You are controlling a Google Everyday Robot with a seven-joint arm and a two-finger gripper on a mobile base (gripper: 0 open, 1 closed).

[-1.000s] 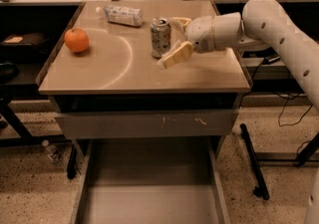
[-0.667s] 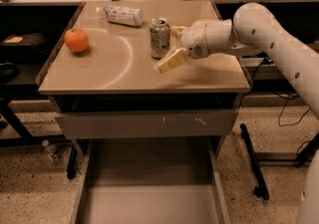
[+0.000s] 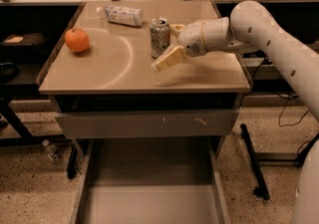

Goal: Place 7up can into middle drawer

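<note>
The 7up can stands upright on the tan table top, right of its middle. My gripper is open just right of the can. Its near fingertip reaches forward past the can's front right. The far fingertip shows behind the can's right side. The can stands partly between them, and I cannot tell whether they touch it. The middle drawer is pulled out below the table, and its flat floor holds nothing.
An orange sits at the table's left. A clear plastic bottle with a white label lies at the back. A closed grey drawer front with scratch marks is just under the table top. My white arm comes in from the right.
My gripper has moved left along the table top, closing in on the can's right side. The can, orange and bottle have not moved.
</note>
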